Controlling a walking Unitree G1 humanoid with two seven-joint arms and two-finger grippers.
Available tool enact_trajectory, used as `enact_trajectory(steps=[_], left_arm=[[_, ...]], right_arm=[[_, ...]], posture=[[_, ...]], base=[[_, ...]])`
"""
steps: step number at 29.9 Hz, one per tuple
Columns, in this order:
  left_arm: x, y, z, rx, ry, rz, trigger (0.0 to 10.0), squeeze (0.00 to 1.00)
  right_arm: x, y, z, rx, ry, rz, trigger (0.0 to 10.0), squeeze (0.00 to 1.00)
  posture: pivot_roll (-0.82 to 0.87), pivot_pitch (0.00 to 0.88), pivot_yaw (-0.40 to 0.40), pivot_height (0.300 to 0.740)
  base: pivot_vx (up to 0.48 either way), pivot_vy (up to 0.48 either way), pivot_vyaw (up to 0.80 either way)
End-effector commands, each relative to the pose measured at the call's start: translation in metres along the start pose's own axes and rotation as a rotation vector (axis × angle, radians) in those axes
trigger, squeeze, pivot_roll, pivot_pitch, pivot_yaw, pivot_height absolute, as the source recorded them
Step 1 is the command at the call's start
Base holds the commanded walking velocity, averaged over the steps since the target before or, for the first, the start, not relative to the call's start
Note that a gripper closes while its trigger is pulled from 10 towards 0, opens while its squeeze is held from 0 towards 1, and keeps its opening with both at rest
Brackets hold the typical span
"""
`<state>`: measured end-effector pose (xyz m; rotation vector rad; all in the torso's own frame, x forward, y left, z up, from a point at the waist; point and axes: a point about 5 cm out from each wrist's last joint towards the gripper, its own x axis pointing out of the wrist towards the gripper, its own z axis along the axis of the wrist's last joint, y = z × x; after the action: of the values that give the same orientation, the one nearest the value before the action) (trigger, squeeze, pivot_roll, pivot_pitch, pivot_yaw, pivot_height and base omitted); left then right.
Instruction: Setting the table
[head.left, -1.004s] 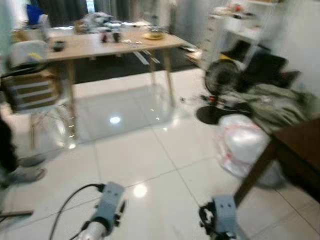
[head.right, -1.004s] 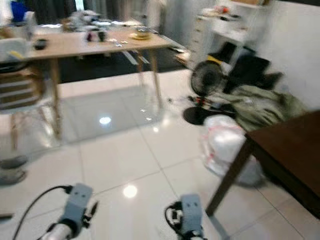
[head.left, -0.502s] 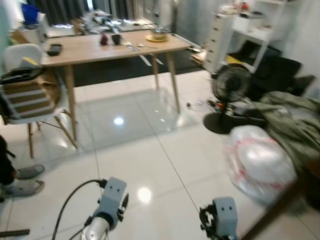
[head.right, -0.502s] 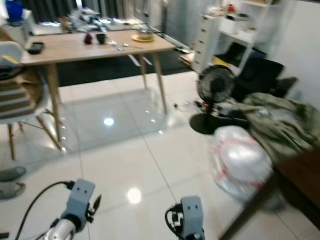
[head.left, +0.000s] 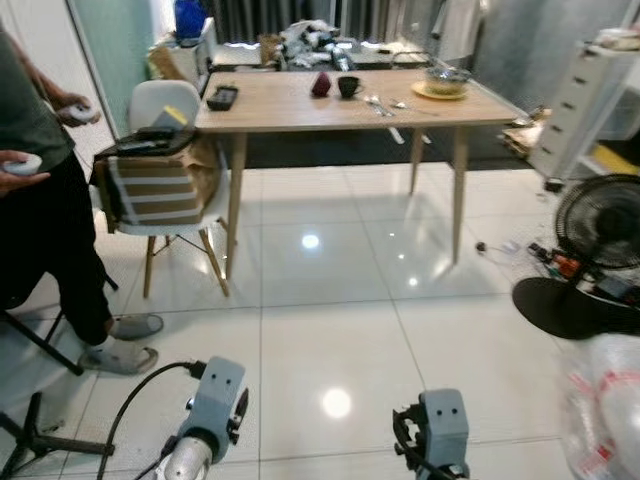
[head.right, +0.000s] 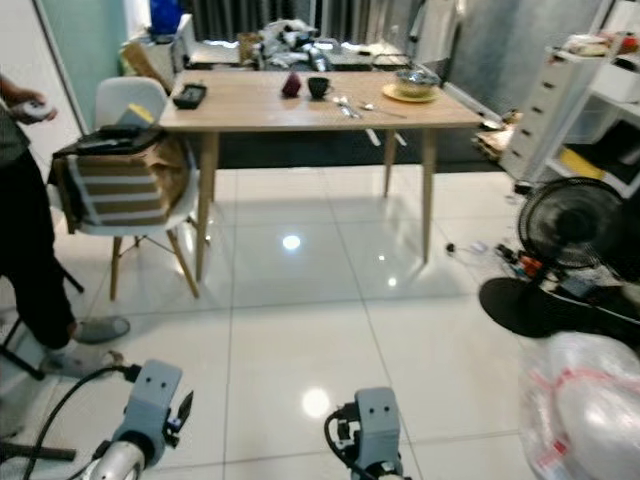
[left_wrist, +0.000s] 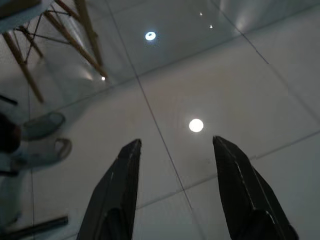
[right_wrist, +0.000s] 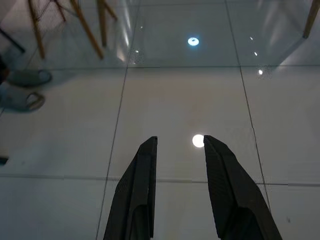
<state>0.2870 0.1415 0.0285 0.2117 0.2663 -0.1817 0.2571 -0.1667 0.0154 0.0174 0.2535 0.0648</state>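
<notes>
Approach is the step in hand: the light wooden tabletop (head.left: 300, 105) with its yellow plate (head.left: 440, 91) lies well ahead. Our left gripper (left_wrist: 172, 190) and right gripper (right_wrist: 177, 185) hang empty, fingers apart; next we walk closer.

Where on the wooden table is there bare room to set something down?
The table has a free patch between the black tray and the dark cup. It is crowded from the cup past the cutlery to the yellow plate.
</notes>
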Motion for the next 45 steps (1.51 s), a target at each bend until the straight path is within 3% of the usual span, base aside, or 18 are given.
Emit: enact_trajectory(steps=[1, 11, 45], left_arm=[[-0.003, -0.001, -0.006, 0.012, 0.021, -0.006, 10.0, 0.0], [-0.002, -0.001, -0.006, 0.013, 0.02, -0.012, 10.0, 0.0], [-0.002, 0.0, -0.006, 0.019, 0.015, -0.014, 10.0, 0.0]], right_arm=[[-0.002, -0.002, -0.004, 0.037, 0.015, -0.015, 10.0, 0.0], [-0.002, -0.005, -0.004, 0.048, 0.017, -0.031, 10.0, 0.0], [0.002, 0.0, 0.01, 0.044, -0.045, -0.022, 10.0, 0.0]], posture=[[0.06, 0.039, 0.058, 0.74], [0.06, 0.034, 0.061, 0.74], [0.06, 0.036, 0.066, 0.74]], base=[[0.48, 0.0, -0.4], [0.48, 0.0, -0.72], [0.48, 0.0, 0.0]])
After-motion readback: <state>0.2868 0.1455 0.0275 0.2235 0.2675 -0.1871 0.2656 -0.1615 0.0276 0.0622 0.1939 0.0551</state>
